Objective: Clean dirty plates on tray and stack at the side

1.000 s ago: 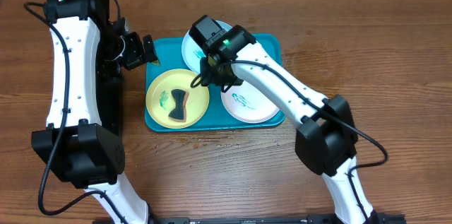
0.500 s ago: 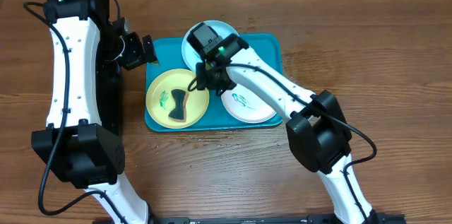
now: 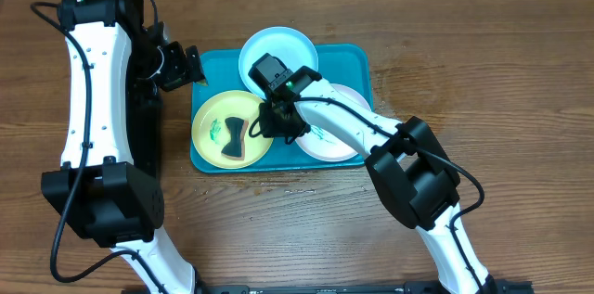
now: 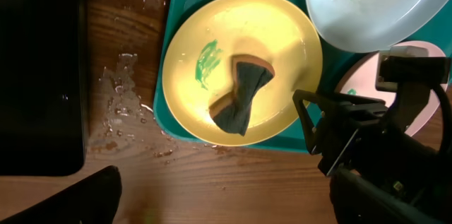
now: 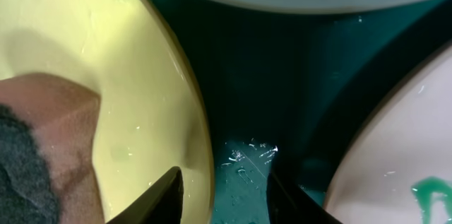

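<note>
The turquoise tray (image 3: 357,60) holds three plates. The yellow-green plate (image 3: 212,113) lies at its left with a teal smear and a dark sponge (image 3: 234,136) on it. The light blue plate (image 3: 278,48) is at the back and the white plate (image 3: 336,144), with a teal smear, at the right. My right gripper (image 3: 270,120) is open, low over the tray; in the right wrist view its fingers (image 5: 224,196) straddle the yellow-green plate's (image 5: 106,40) right rim. My left gripper (image 3: 193,65) is open and empty by the tray's back left corner.
A black tray (image 3: 153,146) lies left of the turquoise tray, under my left arm, and also shows in the left wrist view (image 4: 39,68). Water drops (image 4: 120,104) lie on the wooden table between the two trays. A cardboard edge runs along the back.
My right gripper has moved from over the light blue plate toward the front, down to the yellow-green plate's right rim. The light blue plate is now mostly uncovered. The left arm has not moved.
</note>
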`<move>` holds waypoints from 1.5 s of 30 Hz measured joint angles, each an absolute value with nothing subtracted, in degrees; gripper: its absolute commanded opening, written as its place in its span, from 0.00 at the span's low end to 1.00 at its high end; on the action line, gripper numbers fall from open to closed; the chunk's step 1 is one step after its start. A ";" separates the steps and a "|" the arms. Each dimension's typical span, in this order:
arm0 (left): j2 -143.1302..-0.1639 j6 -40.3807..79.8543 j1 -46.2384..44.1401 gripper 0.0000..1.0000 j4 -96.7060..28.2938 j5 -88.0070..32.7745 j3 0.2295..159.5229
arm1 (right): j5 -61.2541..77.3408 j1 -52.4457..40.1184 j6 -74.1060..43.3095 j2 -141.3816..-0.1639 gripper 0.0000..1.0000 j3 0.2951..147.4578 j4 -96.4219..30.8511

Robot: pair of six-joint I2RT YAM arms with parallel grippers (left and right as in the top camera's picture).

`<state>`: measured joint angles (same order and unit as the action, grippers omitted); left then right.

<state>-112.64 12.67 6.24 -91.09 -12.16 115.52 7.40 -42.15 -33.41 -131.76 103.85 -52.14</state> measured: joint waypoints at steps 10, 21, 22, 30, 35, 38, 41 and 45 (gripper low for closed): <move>-112.64 10.55 4.45 0.52 -84.47 -12.16 105.95 | 7.84 -42.15 -34.52 -131.41 0.22 102.41 -50.52; -112.64 7.33 -1.54 0.63 -68.60 -15.07 86.28 | 8.16 -42.15 -34.50 -131.41 0.22 102.37 -50.57; -112.64 7.20 -1.65 0.61 -67.64 -15.14 85.19 | 8.21 -42.15 -34.50 -131.41 0.22 102.37 -50.59; -112.64 5.39 -1.63 0.61 -58.94 -15.27 77.82 | 8.56 -42.15 -34.48 -131.41 0.22 102.37 -50.92; -112.64 5.34 -1.63 0.60 -53.84 -16.16 74.85 | 8.58 -42.15 -34.52 -131.41 0.21 102.37 -50.94; -112.64 5.37 -1.63 0.54 -52.18 -17.10 74.32 | 8.58 -42.15 -34.48 -131.39 0.21 102.37 -50.98; -112.64 5.34 -1.63 0.45 -51.66 -17.58 74.28 | 8.56 -42.15 -34.48 -131.39 0.21 102.37 -50.98; -112.64 5.45 -1.63 0.21 -51.62 -17.61 74.24 | 8.56 -42.13 -34.48 -131.39 0.21 102.37 -50.96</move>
